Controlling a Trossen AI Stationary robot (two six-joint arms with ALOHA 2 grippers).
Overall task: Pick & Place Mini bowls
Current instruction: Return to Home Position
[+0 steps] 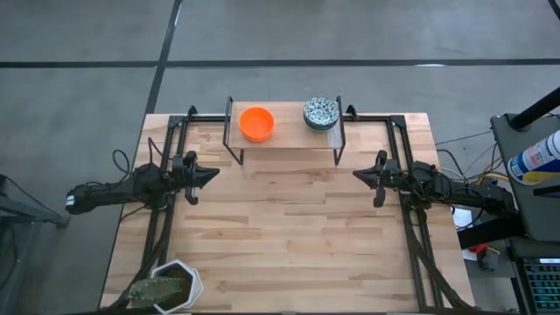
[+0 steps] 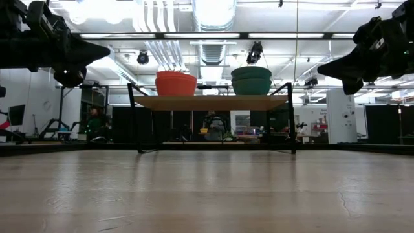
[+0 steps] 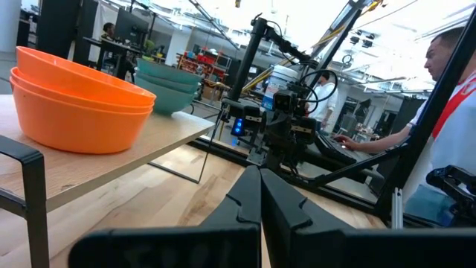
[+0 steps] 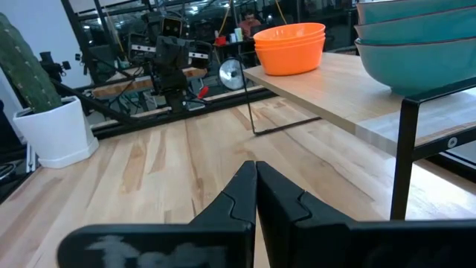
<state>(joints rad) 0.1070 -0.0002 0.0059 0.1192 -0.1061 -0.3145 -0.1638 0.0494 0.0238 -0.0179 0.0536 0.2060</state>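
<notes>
In the high view, the left gripper (image 1: 210, 174) is seen left of centre, held above the table (image 1: 289, 245). Its fingers (image 3: 242, 201) are shown pressed together on nothing in the left wrist view. A white plant pot (image 1: 182, 282) is found at the table's lower left corner. At the upper middle of the frame a shelf (image 1: 289, 140) is set along the table's far edge. On its left part the orange bowls (image 1: 256, 123) are stacked (three rims are made out in the wrist views). On its right part the patterned bowls (image 1: 320, 113) are stacked, well apart from the orange stack. Right of centre, the right gripper (image 1: 359, 175) is held level with the left one, its fingers (image 4: 238, 197) likewise closed on nothing.
</notes>
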